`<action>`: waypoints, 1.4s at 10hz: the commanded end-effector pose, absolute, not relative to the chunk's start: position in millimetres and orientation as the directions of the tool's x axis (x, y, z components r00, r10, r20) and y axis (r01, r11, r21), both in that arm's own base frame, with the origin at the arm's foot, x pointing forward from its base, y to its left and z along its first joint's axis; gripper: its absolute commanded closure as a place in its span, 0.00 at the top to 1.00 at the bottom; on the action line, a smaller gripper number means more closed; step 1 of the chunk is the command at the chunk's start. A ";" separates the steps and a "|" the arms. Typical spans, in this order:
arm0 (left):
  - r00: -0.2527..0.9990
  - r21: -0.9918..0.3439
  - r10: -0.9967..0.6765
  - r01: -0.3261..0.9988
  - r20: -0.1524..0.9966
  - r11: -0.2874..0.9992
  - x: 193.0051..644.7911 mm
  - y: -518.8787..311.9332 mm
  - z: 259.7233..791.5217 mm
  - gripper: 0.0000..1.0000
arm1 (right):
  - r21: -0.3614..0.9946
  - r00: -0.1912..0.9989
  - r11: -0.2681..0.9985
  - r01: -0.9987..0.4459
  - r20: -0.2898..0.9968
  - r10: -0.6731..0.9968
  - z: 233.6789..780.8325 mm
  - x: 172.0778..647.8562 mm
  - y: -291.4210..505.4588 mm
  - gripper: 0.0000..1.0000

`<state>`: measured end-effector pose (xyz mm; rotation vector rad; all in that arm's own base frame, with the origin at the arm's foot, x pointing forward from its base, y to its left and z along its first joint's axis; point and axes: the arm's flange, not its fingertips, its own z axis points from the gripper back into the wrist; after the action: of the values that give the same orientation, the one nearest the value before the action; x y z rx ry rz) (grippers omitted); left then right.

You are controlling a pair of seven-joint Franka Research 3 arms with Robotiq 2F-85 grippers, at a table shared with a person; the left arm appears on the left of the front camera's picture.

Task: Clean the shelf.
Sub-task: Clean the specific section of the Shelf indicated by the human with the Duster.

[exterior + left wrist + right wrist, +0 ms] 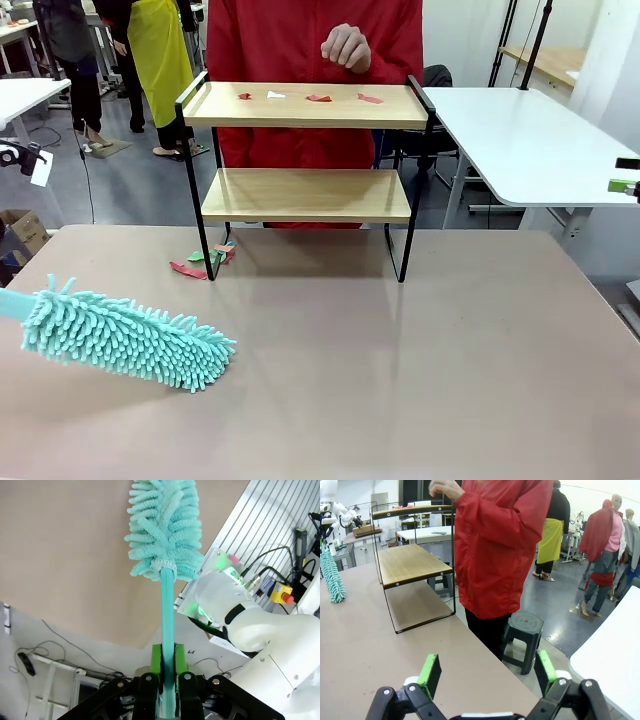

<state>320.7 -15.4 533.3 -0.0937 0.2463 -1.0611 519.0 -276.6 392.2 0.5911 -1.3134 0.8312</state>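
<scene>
The shelf (pixel 305 195) stands at the table's far side, two wooden boards in a black frame. Small red and white paper scraps (pixel 318 97) lie on its top board; the lower board is bare. A teal fluffy duster (pixel 125 337) hovers low over the table's left, its handle running off the left edge. In the left wrist view my left gripper (pixel 168 655) is shut on the duster's handle (pixel 167 605), with the duster's head (pixel 162 525) pointing away. My right gripper (pixel 487 675) is open and holds nothing, off the table's right end, facing the shelf (pixel 410 562).
More scraps (pixel 205 260) lie on the table by the shelf's left foot. A person in a red jacket (pixel 300 40) stands behind the shelf with one hand (pixel 347 47) raised. A black stool (pixel 522 627) sits beside the person. A white table (pixel 520 140) is at the right.
</scene>
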 end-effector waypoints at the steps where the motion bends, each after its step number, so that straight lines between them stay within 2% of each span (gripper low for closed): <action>1: 0.452 -0.205 -0.880 0.856 -0.148 0.474 318.4 -14.3 534.0 0.13 | -0.069 0.061 0.593 -0.802 0.979 0.196 398.3 520.2 -275.2 1.00; 14: 0.463 -0.194 -0.872 0.852 -0.155 0.487 320.7 -15.4 533.3 0.13 | -0.069 0.061 0.593 -0.802 0.979 0.196 398.3 520.2 -275.2 1.00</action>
<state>320.8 -15.5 533.1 -0.0937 0.2469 -1.0612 519.0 -276.6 392.2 0.5911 -1.3134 0.8312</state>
